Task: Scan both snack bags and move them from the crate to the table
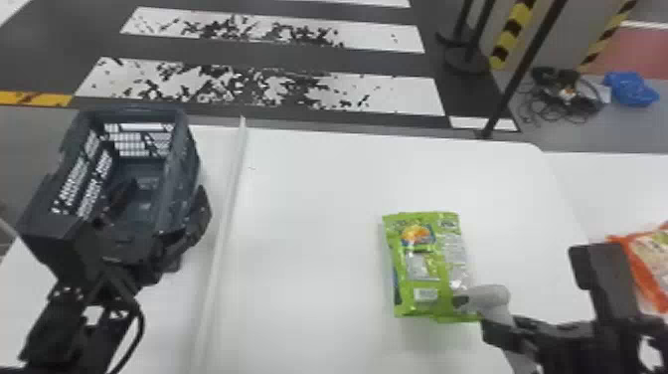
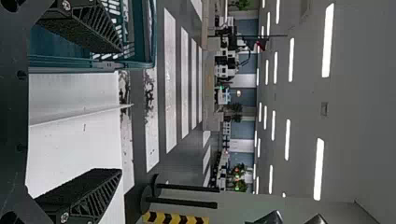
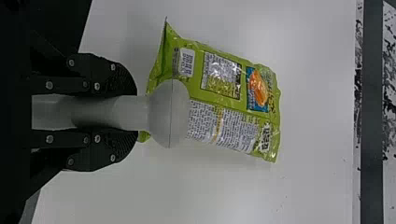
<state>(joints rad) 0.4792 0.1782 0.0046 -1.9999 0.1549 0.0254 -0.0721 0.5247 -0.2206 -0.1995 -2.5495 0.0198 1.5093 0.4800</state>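
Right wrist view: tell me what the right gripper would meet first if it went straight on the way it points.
The right gripper, shut on the grey scanner, would likely bring that scanner onto the green snack bag first; how much gap lies between them is unclear.

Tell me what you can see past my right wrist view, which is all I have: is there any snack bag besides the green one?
Observer: Yes, an orange snack bag lies farther to the robot's right than the green bag, partly hidden behind the black parts of the right arm.
Operator: Good. And where does the crate stand?
Observer: On the robot's left, on the far side of the raised white strip from the green bag; that's the crate.
Operator: Is the left gripper holding anything there?
Observer: No, the left gripper is at the crate with its fingers spread wide and nothing between them.
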